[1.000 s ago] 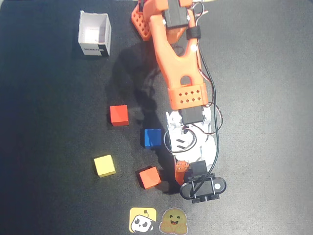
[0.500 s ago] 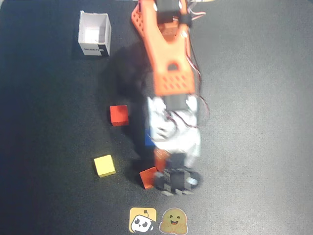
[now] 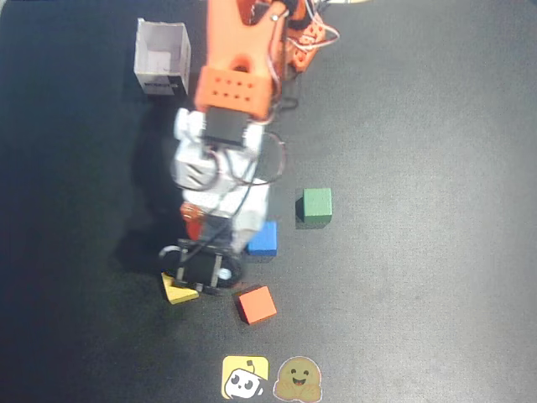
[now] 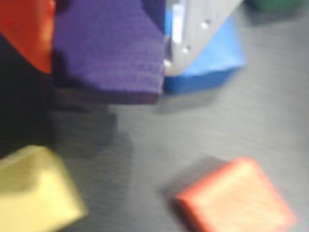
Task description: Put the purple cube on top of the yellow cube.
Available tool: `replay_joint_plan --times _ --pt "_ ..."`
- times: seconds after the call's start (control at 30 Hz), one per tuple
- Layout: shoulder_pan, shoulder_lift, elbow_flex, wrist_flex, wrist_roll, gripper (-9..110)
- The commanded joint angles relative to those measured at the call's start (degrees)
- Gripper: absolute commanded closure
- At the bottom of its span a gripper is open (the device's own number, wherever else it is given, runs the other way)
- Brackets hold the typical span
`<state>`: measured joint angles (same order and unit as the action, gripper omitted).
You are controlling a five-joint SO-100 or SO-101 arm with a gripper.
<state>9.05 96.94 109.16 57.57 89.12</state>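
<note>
Gripper [image 4: 108, 53] closed on the purple cube [image 4: 108, 48], held clear of the table at upper left of the wrist view, orange finger [image 4: 26, 31] on its left face, white finger [image 4: 193, 34] on its right. Yellow cube [image 4: 34, 191] sits at lower left of that frame, below the purple one, not touching. Orange cube [image 4: 236, 195] lower right; blue cube [image 4: 212, 58] behind the white finger. In the overhead view, the arm [image 3: 226, 159] covers the purple cube; yellow cube [image 3: 178, 290] pokes out lower left of the gripper, green cube [image 3: 316, 206] right of centre, white box [image 3: 161, 57] upper left.
</note>
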Motion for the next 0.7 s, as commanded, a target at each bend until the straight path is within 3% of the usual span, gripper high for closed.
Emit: replay_joint_plan --times 0.0,0.5,0.67 --pt "2.8 2.9 -1.3 0.2 -6.8 95" --pt "3.7 -2.3 -6.2 2.0 -22.1 95" --pt "4.0 -3.0 -6.4 2.5 -19.9 95"
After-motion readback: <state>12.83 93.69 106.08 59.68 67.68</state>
